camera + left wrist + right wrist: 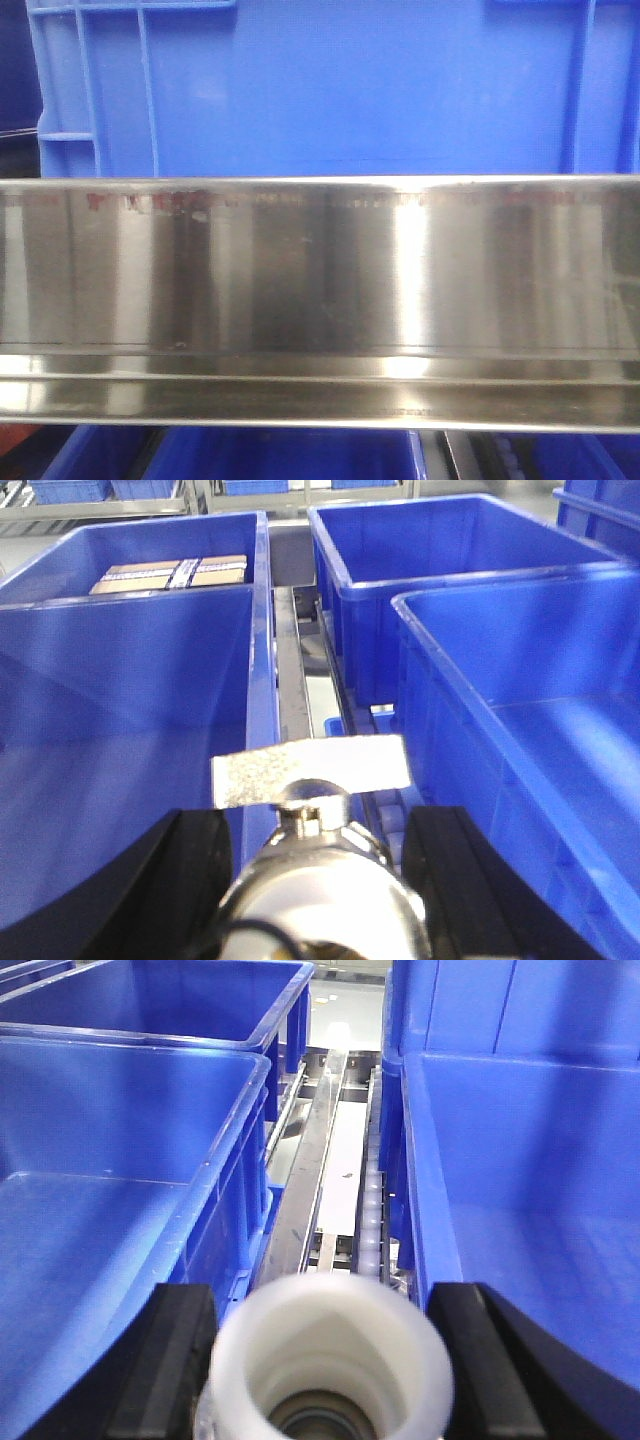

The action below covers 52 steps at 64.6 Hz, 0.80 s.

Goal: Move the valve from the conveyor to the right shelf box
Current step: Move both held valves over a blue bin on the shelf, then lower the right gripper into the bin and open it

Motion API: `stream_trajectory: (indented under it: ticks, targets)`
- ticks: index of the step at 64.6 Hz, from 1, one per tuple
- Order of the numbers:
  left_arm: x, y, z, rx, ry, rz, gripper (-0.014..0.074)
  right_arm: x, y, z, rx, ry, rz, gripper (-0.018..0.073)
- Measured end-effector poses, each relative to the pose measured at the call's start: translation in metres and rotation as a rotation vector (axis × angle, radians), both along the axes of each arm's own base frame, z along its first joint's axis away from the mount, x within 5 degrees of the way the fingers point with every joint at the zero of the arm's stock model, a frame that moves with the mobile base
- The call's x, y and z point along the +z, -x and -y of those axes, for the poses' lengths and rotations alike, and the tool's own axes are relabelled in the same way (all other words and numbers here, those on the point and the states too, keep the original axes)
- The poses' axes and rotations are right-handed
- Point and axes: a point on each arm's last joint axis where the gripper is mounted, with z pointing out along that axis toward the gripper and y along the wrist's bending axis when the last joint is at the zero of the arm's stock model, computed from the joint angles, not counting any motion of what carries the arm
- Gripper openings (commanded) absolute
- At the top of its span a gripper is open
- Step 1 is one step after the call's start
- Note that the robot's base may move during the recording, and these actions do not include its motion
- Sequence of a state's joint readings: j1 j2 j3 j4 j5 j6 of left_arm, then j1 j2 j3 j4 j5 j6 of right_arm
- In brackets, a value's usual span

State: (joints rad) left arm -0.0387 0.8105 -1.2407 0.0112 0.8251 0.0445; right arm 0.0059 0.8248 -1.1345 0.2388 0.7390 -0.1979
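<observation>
Currently in transfer step: left gripper [322,855] clamped on valve [320,890], lever [310,768] flat across the top, hanging over the gap between boxes [120,730], above no box floor yet. Also right gripper [325,1360] closed round a white fitting [330,1345]. Next, probably: shift sideways over near-right box [520,660], drop past rim, release. Unsure of target box. Count, left wrist view: 1 valve, 2 near boxes, more behind. Front view: 1 shelf rail [320,270], 1 box [350,90] above it. No conveyor in view.
</observation>
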Motion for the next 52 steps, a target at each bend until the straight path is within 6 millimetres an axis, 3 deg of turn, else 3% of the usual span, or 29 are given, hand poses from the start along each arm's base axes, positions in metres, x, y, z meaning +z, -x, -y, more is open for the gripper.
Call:
stream_trajectory:
  ticks: [13,22,40,47,52]
  targets:
    - [0.000,-0.002,0.003,-0.019,0.033,-0.007,-0.0111,0.002,-0.001,0.000,0.000,-0.016,0.023,-0.0153]
    - [0.003,-0.020,0.017,-0.112,0.047,-0.033,-0.0111,0.018,-0.001,-0.004,0.025,-0.063,0.075,-0.0153]
    - [0.026,-0.074,0.099,-0.442,-0.013,-0.060,-0.0111,0.074,-0.018,-0.037,0.222,-0.093,0.182,-0.0153]
    - [0.030,-0.100,0.130,-0.503,-0.010,-0.077,-0.0111,0.084,-0.038,-0.061,0.322,-0.105,0.174,-0.0153]
    - [0.032,-0.118,0.145,-0.522,-0.003,-0.101,-0.0111,0.080,-0.058,-0.081,0.384,-0.104,0.127,-0.0153]
